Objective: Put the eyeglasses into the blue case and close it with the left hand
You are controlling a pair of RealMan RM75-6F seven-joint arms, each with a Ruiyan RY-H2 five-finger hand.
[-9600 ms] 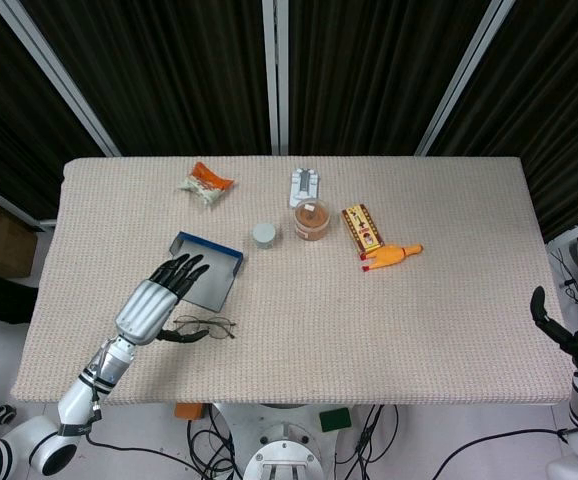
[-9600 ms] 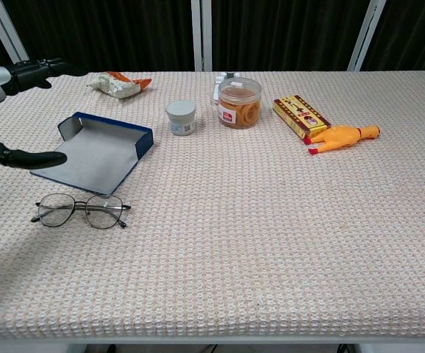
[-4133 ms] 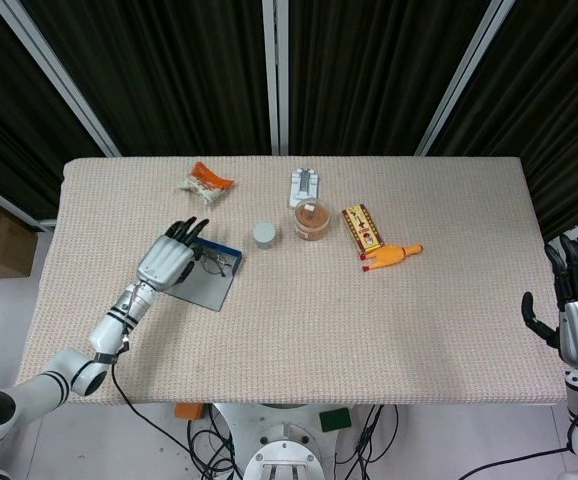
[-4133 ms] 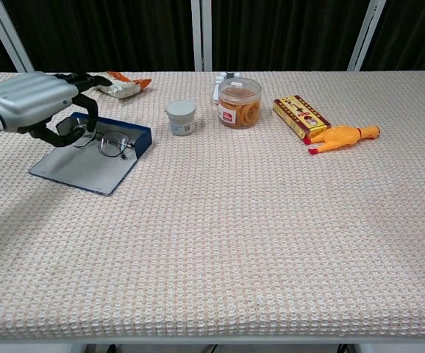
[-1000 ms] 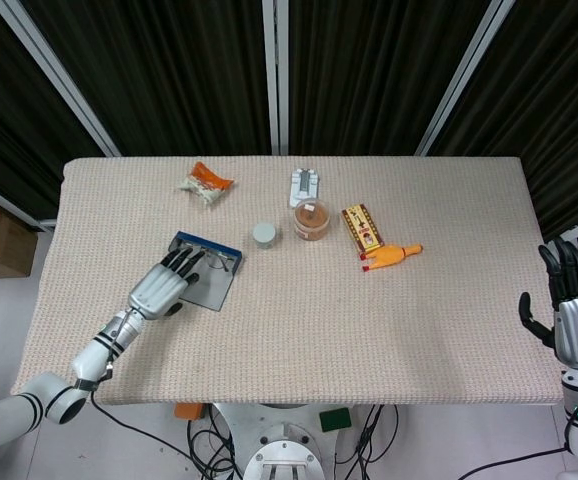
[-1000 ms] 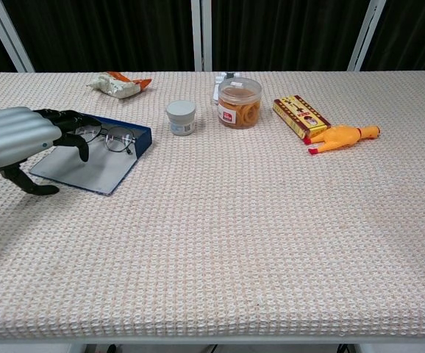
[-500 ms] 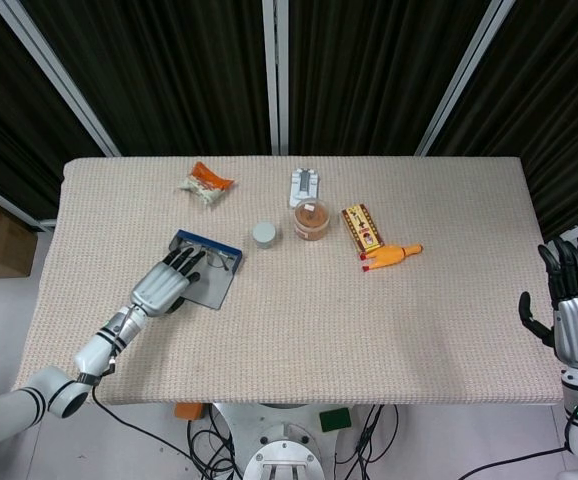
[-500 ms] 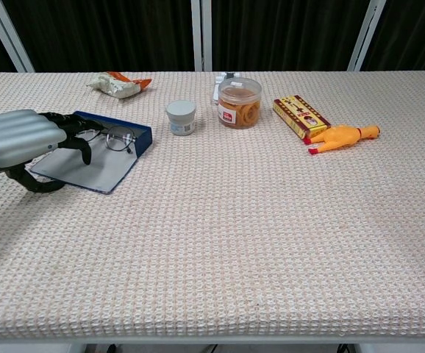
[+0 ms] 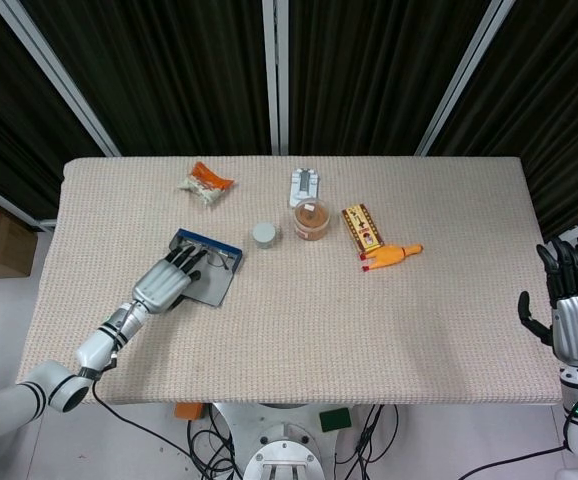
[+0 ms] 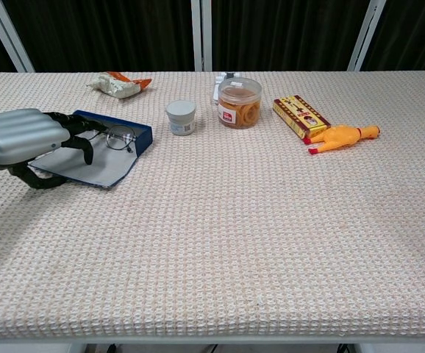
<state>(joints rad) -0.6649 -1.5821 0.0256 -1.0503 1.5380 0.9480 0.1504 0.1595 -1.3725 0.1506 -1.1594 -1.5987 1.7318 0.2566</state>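
Blue case (image 10: 117, 151) lies open on the woven table (image 10: 256, 235), glasses (image 10: 117, 135) resting inside against its raised far wall. Left hand (image 10: 23, 140) covers the case's near-left part, fingers (image 10: 80, 136) curled down over the grey flap and thumb tucked under its edge, seemingly gripping that flap. Right hand (image 9: 569, 310) hangs off the table's right edge, fingers spread, holding nothing. Behind stand a snack bag (image 10: 120, 84), small jar (image 10: 181, 117), cookie tub (image 10: 240, 102), box (image 10: 301, 116) and rubber chicken (image 10: 343, 137).
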